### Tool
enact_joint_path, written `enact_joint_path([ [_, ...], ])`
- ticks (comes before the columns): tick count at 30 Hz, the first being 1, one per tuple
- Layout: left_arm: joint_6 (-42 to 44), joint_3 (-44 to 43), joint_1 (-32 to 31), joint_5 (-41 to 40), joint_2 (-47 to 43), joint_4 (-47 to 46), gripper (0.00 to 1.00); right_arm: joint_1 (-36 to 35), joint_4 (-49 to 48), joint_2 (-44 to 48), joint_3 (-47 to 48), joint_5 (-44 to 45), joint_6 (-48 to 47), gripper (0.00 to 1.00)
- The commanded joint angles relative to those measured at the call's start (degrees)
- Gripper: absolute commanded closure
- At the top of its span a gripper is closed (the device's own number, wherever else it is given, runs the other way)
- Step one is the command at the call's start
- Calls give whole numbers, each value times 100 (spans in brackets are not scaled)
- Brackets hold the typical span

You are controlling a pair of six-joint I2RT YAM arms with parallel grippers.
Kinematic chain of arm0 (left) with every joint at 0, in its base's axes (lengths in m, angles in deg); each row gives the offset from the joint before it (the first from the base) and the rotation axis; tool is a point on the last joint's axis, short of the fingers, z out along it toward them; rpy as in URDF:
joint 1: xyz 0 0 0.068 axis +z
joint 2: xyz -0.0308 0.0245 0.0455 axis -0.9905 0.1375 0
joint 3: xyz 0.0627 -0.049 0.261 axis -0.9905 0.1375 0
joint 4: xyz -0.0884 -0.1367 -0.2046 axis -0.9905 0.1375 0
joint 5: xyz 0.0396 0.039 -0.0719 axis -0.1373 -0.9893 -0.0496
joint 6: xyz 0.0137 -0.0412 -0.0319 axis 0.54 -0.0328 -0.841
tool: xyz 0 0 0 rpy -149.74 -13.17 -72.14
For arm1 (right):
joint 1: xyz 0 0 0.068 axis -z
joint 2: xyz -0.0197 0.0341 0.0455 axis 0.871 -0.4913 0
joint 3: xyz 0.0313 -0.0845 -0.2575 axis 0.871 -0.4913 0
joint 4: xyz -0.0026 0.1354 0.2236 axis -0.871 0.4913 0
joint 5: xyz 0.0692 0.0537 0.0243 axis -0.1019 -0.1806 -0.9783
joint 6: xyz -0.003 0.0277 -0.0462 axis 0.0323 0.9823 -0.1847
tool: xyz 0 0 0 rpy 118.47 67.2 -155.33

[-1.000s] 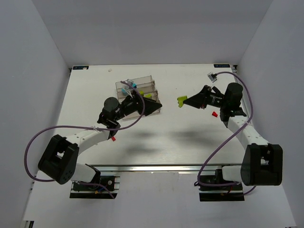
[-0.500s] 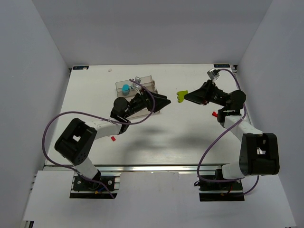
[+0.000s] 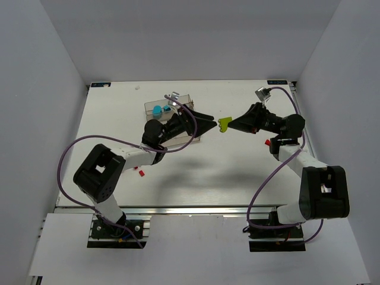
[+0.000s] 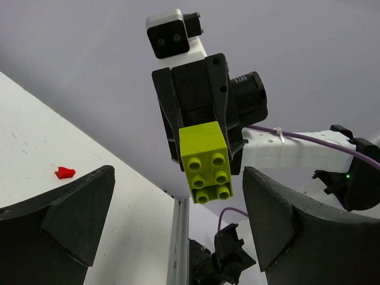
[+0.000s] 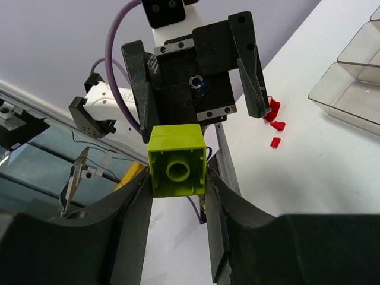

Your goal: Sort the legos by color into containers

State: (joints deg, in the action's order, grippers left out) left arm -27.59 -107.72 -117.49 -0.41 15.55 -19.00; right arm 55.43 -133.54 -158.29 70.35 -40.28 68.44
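**Right gripper**: closed on one lime-green lego. The fingers clamped two opposite sides of it. The studded face pointed toward the left arm, and the hollow underside faced the right wrist camera. The lego was held in the air above the table, toward the far edge and just right of the containers.

**Left gripper**: jaws spread wide and gripping nothing. The tips pointed at the lime-green lego from the left, just beside it.

**Containers:** stood near the table's far edge, left of centre, partly hidden by the left arm. Cyan legos lay in one trough; which trough could not be determined.

**Red legos:** one lay on the table toward the right edge, beside the right arm. Another lay beside the left arm. Both were outside the containers.
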Motion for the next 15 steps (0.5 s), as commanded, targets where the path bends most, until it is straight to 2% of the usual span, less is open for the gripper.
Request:
enact_joint_path([
  [1, -113, -247, -37, 213, 43, -129, 2, -83, 45, -61, 181, -2, -332, 100],
  [6, -183, -370, -90, 319, 131, 29, 2, -179, 738, -97, 339, 60, -1017, 100],
  [9, -175, -458, -90, 354, 158, 187, 5, -188, 959, -97, 383, 113, -1263, 100],
  [15, -122, -572, -143, 451, 184, 634, 23, -171, 1372, -97, 436, 192, -1615, 100],
])
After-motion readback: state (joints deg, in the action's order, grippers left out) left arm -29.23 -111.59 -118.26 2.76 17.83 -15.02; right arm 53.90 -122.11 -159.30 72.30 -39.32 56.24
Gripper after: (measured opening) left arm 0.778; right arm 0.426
